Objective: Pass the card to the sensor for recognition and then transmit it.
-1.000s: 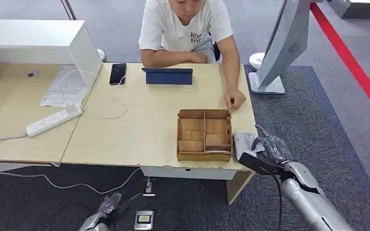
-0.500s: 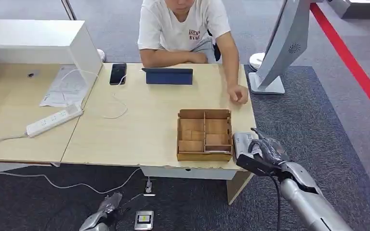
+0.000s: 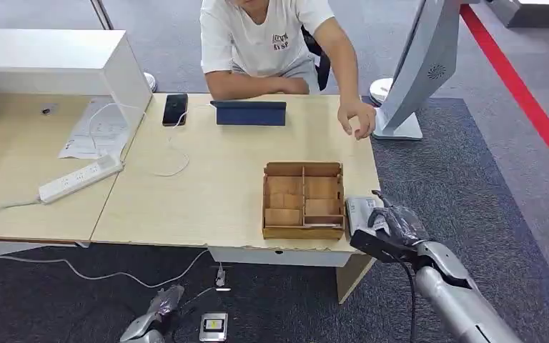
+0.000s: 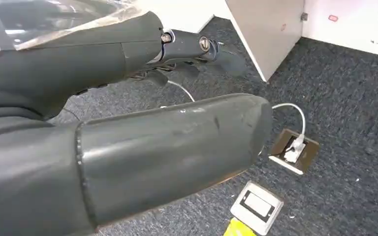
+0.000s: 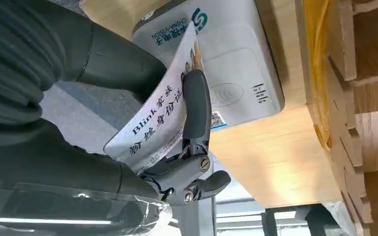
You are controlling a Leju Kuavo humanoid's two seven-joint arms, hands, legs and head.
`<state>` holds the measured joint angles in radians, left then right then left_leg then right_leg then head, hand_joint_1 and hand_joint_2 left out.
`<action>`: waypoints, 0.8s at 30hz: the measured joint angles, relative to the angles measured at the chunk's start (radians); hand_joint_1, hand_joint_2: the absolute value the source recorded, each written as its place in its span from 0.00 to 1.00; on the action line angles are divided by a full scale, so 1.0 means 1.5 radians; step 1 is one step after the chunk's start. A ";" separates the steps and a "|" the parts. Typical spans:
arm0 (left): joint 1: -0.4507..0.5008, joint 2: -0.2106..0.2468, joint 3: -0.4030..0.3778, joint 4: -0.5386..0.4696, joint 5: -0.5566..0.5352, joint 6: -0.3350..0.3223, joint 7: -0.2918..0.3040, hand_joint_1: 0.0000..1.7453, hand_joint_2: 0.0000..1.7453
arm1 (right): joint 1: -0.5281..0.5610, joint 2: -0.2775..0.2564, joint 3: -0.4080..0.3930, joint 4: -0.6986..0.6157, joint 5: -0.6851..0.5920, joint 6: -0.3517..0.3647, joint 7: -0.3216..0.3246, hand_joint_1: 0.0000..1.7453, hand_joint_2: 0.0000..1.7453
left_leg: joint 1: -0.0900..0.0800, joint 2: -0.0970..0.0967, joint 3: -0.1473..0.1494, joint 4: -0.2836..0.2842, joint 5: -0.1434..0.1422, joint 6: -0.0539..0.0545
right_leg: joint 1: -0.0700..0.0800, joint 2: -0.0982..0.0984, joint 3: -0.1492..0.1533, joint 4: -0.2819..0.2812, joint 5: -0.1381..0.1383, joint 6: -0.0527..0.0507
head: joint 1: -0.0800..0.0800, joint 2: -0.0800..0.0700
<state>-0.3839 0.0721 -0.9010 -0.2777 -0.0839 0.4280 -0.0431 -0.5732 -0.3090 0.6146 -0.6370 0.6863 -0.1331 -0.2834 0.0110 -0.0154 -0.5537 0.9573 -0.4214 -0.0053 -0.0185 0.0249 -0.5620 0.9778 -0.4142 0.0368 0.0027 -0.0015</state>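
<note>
My right hand (image 3: 393,227) hovers at the table's front right corner, just over the white card reader (image 3: 359,209). In the right wrist view the white printed card (image 5: 160,125) is pinched between the thumb and a dark finger (image 5: 196,105), tilted, with its edge close above the reader (image 5: 231,64). I cannot tell whether card and reader touch. My left hand (image 3: 150,323) hangs low near the floor. Its thumb (image 4: 172,152) and fingers are apart and hold nothing.
A wooden divided box (image 3: 304,200) stands just left of the reader. A seated person across the table holds a hand (image 3: 357,118) over the back right edge. A tablet (image 3: 250,112), phone (image 3: 175,108) and power strip (image 3: 80,179) lie farther off. A floor socket (image 3: 214,326) sits below.
The person's hand has lifted from beside the box and drawn back toward the far right edge. My right hand has edged slightly lower over the reader, still holding the card.
</note>
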 joint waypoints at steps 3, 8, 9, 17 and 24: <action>0.000 -0.001 0.000 0.000 -0.005 0.001 0.000 0.00 0.00 | 0.000 -0.001 0.000 -0.004 -0.007 -0.007 0.003 1.00 1.00 | 0.000 0.000 0.000 0.000 0.000 0.000 | 0.000 0.000 0.000 0.000 0.000 0.000 | 0.000 0.000; 0.000 -0.002 0.000 0.000 -0.013 0.002 -0.003 0.00 0.00 | -0.010 -0.006 -0.014 -0.013 -0.045 -0.044 0.005 1.00 1.00 | 0.000 0.000 0.000 0.000 0.000 0.000 | 0.000 0.000 0.000 0.000 0.000 0.000 | 0.000 0.000; 0.000 -0.003 0.000 0.000 -0.016 0.003 -0.003 0.00 0.00 | -0.016 -0.007 -0.019 -0.016 -0.050 -0.048 0.005 1.00 1.00 | 0.000 0.000 0.000 0.000 0.000 0.000 | 0.000 0.000 0.000 0.000 0.000 0.000 | 0.000 0.000; 0.000 -0.005 0.000 0.000 -0.035 0.005 -0.010 0.00 0.00 | -0.051 -0.017 -0.055 -0.039 -0.061 -0.104 0.000 1.00 1.00 | 0.000 0.000 0.000 0.000 0.000 0.000 | 0.000 0.000 0.000 0.000 0.000 0.000 | 0.000 0.000; -0.001 -0.010 0.000 -0.001 -0.060 0.005 -0.017 0.00 0.00 | -0.118 -0.033 -0.095 -0.085 -0.060 -0.099 -0.008 1.00 1.00 | 0.000 0.000 0.000 0.000 0.000 0.000 | 0.000 0.000 0.000 0.000 0.000 0.000 | 0.000 0.000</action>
<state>-0.3857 0.0568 -0.9010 -0.2785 -0.1732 0.4356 -0.0690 -0.7502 -0.3590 0.4722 -0.7641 0.5959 -0.2815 -0.2949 0.0107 -0.0152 -0.5539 0.9575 -0.4213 -0.0053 -0.0189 0.0250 -0.5619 0.9780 -0.4139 0.0368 0.0027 -0.0015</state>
